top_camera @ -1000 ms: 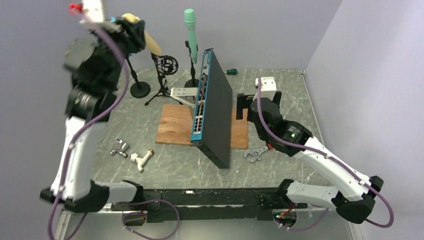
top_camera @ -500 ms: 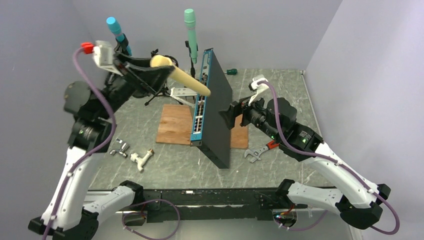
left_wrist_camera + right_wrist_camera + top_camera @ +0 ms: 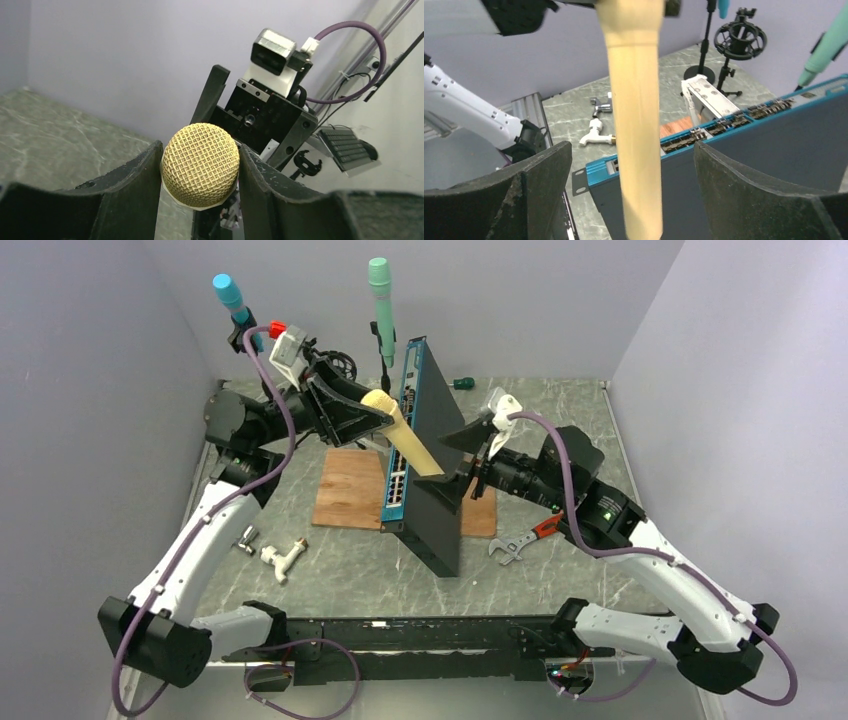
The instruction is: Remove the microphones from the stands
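A yellow microphone (image 3: 405,435) with a mesh head (image 3: 200,164) hangs in the air above the switch, off any stand. My left gripper (image 3: 378,410) (image 3: 200,152) is shut on its head, one finger on each side. The pale handle (image 3: 636,125) slants down and right, into the gap of my right gripper (image 3: 462,462) (image 3: 631,162). That gripper is open, its fingers wide on either side of the handle and not touching it. An empty shock-mount stand (image 3: 333,370) (image 3: 739,39) stands at the back.
A blue-fronted network switch (image 3: 432,490) (image 3: 754,145) stands on edge on a wooden board (image 3: 345,490), right under the microphone. Behind are a teal microphone (image 3: 380,300) and a blue one (image 3: 232,295) on stands. White faucet parts (image 3: 282,558), a wrench (image 3: 515,545) and a screwdriver (image 3: 462,383) lie around.
My left arm swung down and right from high at the left, carrying the microphone over the switch. My right gripper rose and turned toward it; the handle now sits between its fingers.
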